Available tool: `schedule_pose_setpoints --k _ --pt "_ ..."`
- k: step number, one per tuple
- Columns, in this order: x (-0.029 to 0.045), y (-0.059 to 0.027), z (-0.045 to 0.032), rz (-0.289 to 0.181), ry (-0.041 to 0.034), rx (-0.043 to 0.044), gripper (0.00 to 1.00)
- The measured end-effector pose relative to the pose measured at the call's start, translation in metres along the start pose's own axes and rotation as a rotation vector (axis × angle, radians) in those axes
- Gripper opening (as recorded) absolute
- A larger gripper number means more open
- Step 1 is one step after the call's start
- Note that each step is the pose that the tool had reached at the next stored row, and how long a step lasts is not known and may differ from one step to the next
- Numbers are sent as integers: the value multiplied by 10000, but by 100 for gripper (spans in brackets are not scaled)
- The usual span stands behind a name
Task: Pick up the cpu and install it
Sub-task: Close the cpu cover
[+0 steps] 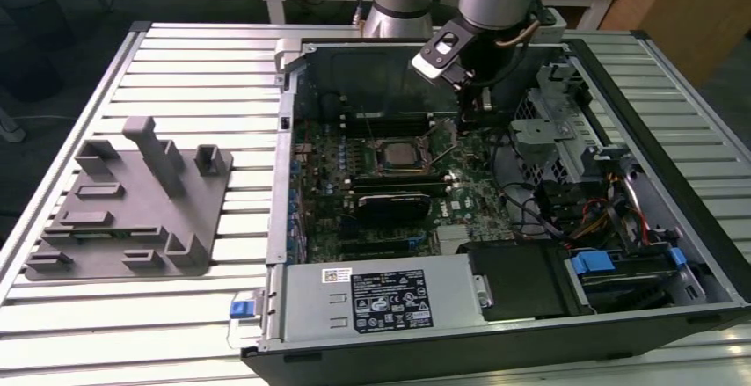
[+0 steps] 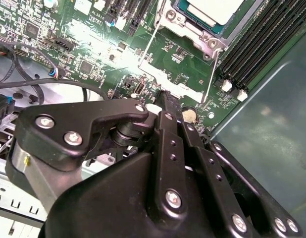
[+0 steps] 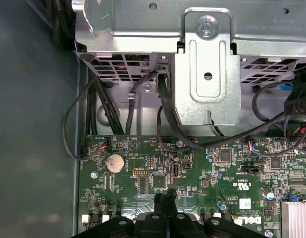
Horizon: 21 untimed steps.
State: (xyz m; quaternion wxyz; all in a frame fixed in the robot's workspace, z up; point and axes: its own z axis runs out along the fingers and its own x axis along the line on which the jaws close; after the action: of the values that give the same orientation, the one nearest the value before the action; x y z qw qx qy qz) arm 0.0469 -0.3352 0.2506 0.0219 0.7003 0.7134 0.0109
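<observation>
The cpu [image 1: 399, 151] lies silvery and flat in its black-framed socket in the middle of the motherboard [image 1: 323, 201]; in the second wrist view the cpu [image 2: 212, 9] sits beyond the socket's raised metal plate [image 2: 168, 82] and wire lever [image 2: 212, 69]. My gripper [image 1: 470, 120] hangs over the board just to the exterior view's right of the socket. Its black fingertips [image 2: 165, 97] are pressed together by the plate's edge, with nothing seen between them. Whether they touch the plate I cannot tell. In the first wrist view the gripper [image 3: 166, 197] points at the green board.
A large grey fixture block [image 1: 129, 201] stands on the slatted table at the exterior view's left. Inside the case are a power supply [image 1: 375, 302], a metal drive cage [image 3: 207, 74], black cables [image 3: 165, 114], memory slots [image 2: 257, 44] and a coin battery [image 3: 114, 162].
</observation>
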Motion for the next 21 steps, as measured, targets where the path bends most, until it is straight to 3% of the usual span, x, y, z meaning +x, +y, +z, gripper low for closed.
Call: schedule_pose_setpoints --k 21 --pt "0 -1 13 1 0 0 11"
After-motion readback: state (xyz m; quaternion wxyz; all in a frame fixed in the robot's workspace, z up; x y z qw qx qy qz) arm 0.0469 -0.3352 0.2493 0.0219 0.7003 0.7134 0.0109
